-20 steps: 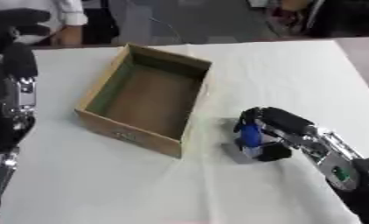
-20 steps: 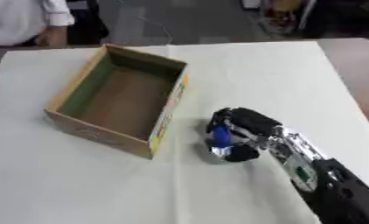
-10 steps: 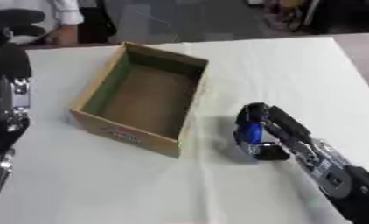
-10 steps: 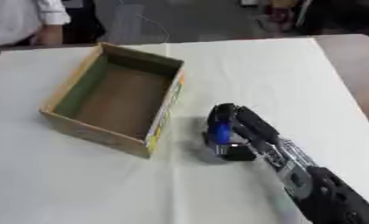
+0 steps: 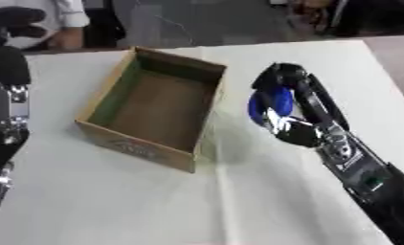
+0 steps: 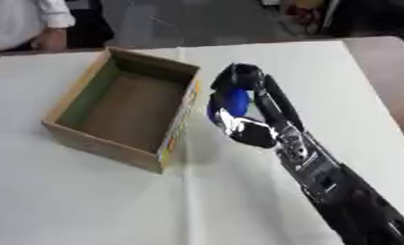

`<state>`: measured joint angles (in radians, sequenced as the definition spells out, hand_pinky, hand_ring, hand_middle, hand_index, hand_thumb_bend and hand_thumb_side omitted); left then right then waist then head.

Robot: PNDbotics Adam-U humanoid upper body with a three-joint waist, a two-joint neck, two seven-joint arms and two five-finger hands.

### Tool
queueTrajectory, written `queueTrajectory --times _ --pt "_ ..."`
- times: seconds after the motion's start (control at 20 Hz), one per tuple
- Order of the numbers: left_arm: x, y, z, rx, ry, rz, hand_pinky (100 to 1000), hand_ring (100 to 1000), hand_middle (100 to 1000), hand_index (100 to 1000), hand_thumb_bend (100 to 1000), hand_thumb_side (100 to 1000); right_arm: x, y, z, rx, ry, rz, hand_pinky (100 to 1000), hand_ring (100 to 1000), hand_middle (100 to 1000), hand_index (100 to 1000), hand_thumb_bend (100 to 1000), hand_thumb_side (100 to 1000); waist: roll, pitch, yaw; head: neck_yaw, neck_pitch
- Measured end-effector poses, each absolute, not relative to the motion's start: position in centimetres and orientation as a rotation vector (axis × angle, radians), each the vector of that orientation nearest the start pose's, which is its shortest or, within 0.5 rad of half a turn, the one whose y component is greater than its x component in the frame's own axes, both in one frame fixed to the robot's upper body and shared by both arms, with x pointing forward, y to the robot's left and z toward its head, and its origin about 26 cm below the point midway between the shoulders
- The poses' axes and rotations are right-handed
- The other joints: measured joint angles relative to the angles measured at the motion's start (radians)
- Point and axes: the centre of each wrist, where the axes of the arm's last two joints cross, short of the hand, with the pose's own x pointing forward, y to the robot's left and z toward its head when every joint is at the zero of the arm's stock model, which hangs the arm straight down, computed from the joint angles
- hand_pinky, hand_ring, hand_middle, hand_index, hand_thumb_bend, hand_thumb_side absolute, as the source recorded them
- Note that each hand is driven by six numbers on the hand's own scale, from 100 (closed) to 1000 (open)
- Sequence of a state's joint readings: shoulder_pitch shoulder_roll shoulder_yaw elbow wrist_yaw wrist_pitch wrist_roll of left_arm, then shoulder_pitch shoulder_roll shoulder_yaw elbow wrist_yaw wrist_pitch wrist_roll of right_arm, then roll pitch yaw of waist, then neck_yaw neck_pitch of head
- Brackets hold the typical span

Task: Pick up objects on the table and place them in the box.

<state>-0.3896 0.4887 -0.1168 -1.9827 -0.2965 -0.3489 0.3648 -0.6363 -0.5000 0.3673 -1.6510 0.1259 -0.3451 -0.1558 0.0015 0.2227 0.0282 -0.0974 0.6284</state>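
Now, object: blue object sits just right of the box, apparently clear of the table.
Right hand: my fingers curl round it — clamped.
Handling: I judge it light, rigid, possibly slick — wrap its middle.
Left hand: left of the box, fingers unreadable.

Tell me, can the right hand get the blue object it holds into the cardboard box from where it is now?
Probably yes. The right hand, curled round the blue object, is beside the cardboard box, whose top is open, with nothing visible between them.
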Motion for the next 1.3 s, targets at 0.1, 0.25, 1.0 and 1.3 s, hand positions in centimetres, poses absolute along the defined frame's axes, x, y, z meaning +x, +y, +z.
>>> queueTrajectory --times 0.1,0.25,1.0,1.3 --pt "30.6 24.9 22.4 -0.61 3.325 0.553 663 696 898 766 100 744 36.2 -19.9 21.7 0.166 3.416 -1.128 100 100 219 454 100 256 0.0 0.0 0.001 0.0 0.0" --pt "30.7 24.8 22.7 -0.604 3.318 0.549 664 697 898 767 100 743 35.4 -19.6 23.8 0.13 3.376 -1.11 100 100 220 453 100 240 -0.004 0.0 0.007 0.0 0.0" --pt "31.3 23.2 26.4 -0.48 3.23 0.363 675 704 898 768 102 730 34.0 -18.9 29.5 0.148 3.175 -1.187 100 100 225 448 100 166 -0.043 0.06 0.13 -0.008 -0.074" --pt "31.3 22.5 27.6 -0.426 3.208 0.328 673 702 898 766 100 733 34.8 -19.2 30.1 0.241 3.141 -1.208 100 100 226 447 100 154 -0.069 0.097 0.19 -0.028 -0.108"
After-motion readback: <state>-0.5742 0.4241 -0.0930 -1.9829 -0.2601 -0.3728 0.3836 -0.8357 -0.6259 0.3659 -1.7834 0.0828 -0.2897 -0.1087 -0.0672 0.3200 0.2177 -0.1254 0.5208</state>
